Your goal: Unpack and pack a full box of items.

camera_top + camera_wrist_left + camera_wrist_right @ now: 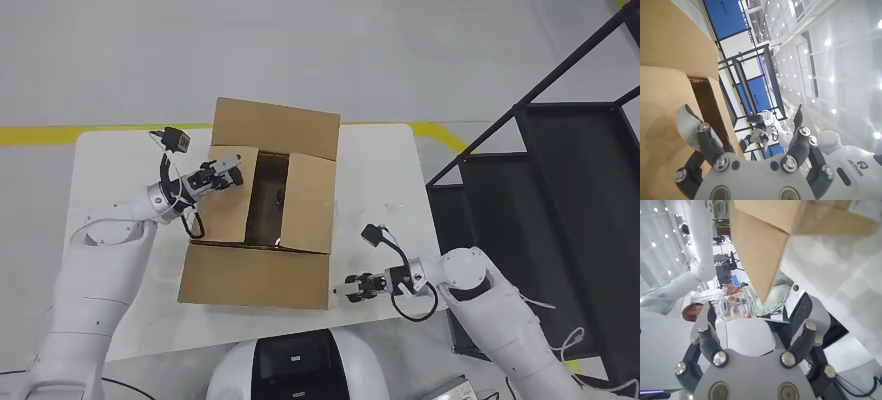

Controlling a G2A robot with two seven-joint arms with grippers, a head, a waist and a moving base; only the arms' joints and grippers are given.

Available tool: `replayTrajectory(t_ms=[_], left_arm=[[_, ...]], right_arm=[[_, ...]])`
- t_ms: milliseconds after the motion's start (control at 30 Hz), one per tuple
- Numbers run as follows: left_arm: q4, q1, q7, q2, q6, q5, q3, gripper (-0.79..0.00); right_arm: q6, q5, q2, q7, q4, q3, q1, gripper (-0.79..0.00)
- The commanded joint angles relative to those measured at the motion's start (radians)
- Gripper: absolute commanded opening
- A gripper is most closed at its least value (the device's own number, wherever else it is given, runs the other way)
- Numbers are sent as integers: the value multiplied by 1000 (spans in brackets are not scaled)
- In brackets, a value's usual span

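A brown cardboard box stands in the middle of the white table with its front and back flaps folded out, its side flaps folded in over the opening, and a dark, shadowed inside. My left gripper is at the box's left flap, open, with nothing between its fingers. In the left wrist view that gripper has one finger lying against the cardboard flap. My right gripper hovers low over the table by the box's near right corner, open and empty. In the right wrist view it faces the box's corner edge.
A black metal rack stands just beyond the table's right side. A yellow line runs along the floor behind the table. Bare table top lies to the right of the box.
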Motion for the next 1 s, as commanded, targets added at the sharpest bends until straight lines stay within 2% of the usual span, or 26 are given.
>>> replayTrajectory(t_ms=[0,133,333,467,600,767,967], left_arm=[[1,-5,-2,-2,1,2,9,0],[3,-18,-2,-7,3,-2,30,0],[34,-45,-5,-18,6,3,74,0],[74,-65,-10,-26,20,11,106,0],[101,-79,-3,-30,37,26,120,0],[101,-78,-5,-29,40,-2,107,0],[41,-60,-33,-14,30,-61,41,0]], right_arm=[[13,-6,0,0,-11,-14,-7,0],[17,11,-7,-9,-38,-78,-2,0],[-27,54,-29,-135,-29,-156,44,0],[-83,97,-40,-226,-10,-171,73,0],[-124,152,-43,-265,-5,-157,85,0],[-152,175,-45,-294,5,-145,98,0],[-194,174,-50,-341,2,-145,133,0]])
